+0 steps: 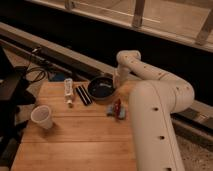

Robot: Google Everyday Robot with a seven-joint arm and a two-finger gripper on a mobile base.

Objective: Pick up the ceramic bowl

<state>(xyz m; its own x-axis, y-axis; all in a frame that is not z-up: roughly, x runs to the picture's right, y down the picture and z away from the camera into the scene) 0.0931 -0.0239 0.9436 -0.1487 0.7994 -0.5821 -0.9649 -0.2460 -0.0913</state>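
Gripper at the rim of the ceramic bowl on the wooden table.

The gripper (116,86) sits low at the right edge of the ceramic bowl (101,89), which rests near the far side of the wooden table (75,140); how it stands on the rim cannot be told. Left of the bowl lie a dark bar (83,94) and a white tube (68,91) (side by side), a translucent plastic cup (42,116) stands nearer the left edge, and a small red and blue object (117,109) lies just in front of the bowl.
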